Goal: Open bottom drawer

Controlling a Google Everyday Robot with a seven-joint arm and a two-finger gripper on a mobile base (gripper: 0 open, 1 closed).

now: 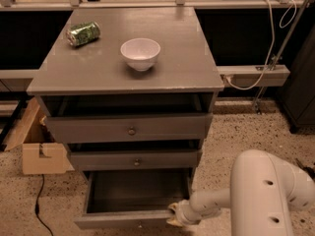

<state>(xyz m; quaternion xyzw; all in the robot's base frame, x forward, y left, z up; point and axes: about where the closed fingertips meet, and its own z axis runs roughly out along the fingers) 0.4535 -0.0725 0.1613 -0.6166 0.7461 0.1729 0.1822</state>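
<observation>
The grey cabinet (128, 68) has three drawers. The bottom drawer (135, 195) stands pulled out towards me, its dark grey inside showing and its front edge (123, 219) near the lower border of the view. My gripper (173, 215) sits at the right end of that drawer front, at the end of the white arm (266, 195) that comes in from the lower right. The top drawer (130, 128) and the middle drawer (135, 160) above, each with a small round knob, stand slightly pulled out, a dark gap showing above each.
A white bowl (140, 53) and a green can (82, 34) lying on its side rest on the cabinet top. A cardboard box (37, 146) stands on the speckled floor at the left, with a black cable beside it. A wall rail with cables runs behind at the right.
</observation>
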